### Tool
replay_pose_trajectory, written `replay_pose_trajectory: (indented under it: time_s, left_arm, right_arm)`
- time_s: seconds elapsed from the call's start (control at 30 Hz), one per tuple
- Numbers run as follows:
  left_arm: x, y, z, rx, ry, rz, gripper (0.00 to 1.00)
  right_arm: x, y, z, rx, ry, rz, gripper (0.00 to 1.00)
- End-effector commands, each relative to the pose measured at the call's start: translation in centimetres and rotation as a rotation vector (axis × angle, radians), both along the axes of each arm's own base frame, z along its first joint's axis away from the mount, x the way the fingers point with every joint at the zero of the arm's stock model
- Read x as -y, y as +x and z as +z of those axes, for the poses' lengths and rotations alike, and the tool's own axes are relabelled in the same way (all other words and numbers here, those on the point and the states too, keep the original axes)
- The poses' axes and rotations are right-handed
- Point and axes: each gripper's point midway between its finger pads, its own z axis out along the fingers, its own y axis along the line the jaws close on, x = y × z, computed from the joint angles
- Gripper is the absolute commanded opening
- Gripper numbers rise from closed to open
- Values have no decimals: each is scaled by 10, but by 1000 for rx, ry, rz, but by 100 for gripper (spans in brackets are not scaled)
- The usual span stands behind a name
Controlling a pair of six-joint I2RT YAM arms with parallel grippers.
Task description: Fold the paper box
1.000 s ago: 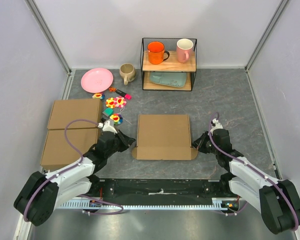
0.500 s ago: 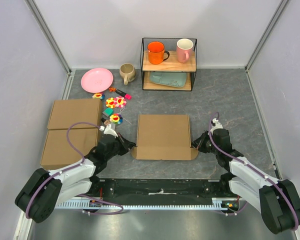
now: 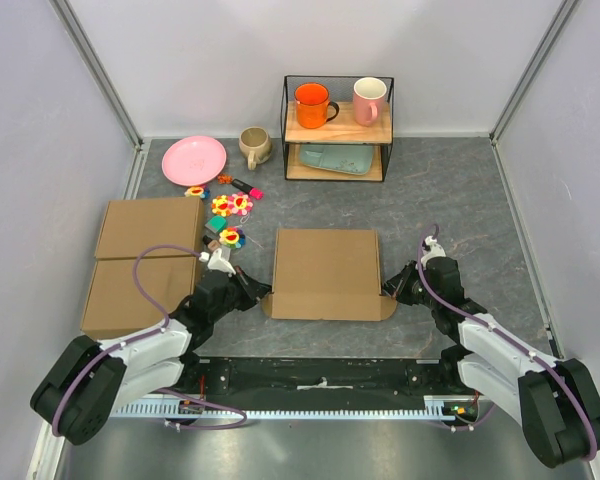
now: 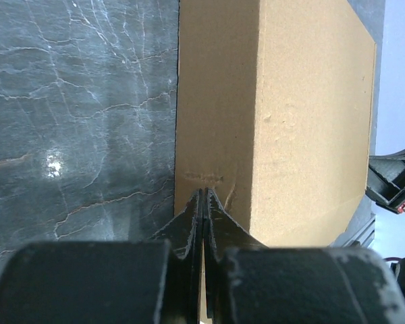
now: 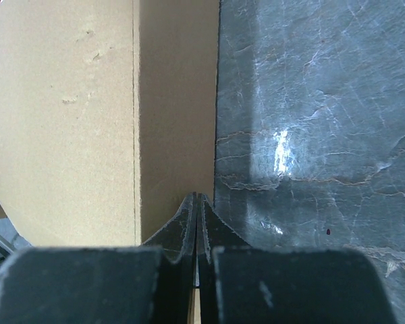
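The paper box (image 3: 327, 270) lies flat on the grey table between my two arms, a brown cardboard sheet partly folded over. My left gripper (image 3: 261, 293) is at its near-left corner. In the left wrist view the gripper (image 4: 204, 193) is shut, with a thin cardboard edge of the box (image 4: 304, 121) pinched between the fingers. My right gripper (image 3: 388, 291) is at the near-right corner. In the right wrist view it (image 5: 198, 197) is shut too, on the edge of the box (image 5: 67, 121).
Two ready-made flat brown boxes (image 3: 145, 265) lie edge to edge at the left. Small colourful toys (image 3: 228, 213), a pink plate (image 3: 194, 160) and a beige mug (image 3: 253, 146) sit behind them. A wire shelf (image 3: 337, 128) at the back holds an orange mug (image 3: 311, 104) and a pink mug (image 3: 368, 99).
My left gripper has slid a little right and nearer, onto the box's near-left corner. The right arm and the box have hardly moved.
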Motion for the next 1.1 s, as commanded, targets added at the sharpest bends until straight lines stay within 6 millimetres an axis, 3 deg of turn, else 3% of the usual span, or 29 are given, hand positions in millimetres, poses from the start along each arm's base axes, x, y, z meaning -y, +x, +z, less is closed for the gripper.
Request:
replay_pose_trajectory:
  time_s: [0.0,0.17,0.27,0.43,0.5,0.53,0.7,0.93,1.07]
  left_arm:
    - [15,-2,17,59,-79,-69,2]
    - [24,-12,24,97,-110,-154,2]
    - [28,-15,36,140,-141,-187,2]
    - [31,-20,66,224,-186,-223,2]
    - [30,-21,70,225,-178,-224,2]
    - [30,-20,82,261,-193,-223,2]
    - [29,-22,102,290,-212,-223,2]
    - [31,-23,144,357,-253,-236,2]
    - [31,-22,161,382,-263,-234,2]
  right_arm:
    - [-13,2,16,53,53,42,0]
    - [-22,-1,31,85,90,81,0]
    - [-27,-2,51,131,120,104,0]
    - [-29,-3,82,173,140,116,0]
    - [-30,-4,90,182,147,120,0]
    - [-30,-3,96,192,150,120,0]
    - [-29,-6,106,202,160,113,0]
    - [-28,-6,138,258,188,99,0]
    - [-28,-7,144,260,191,103,0]
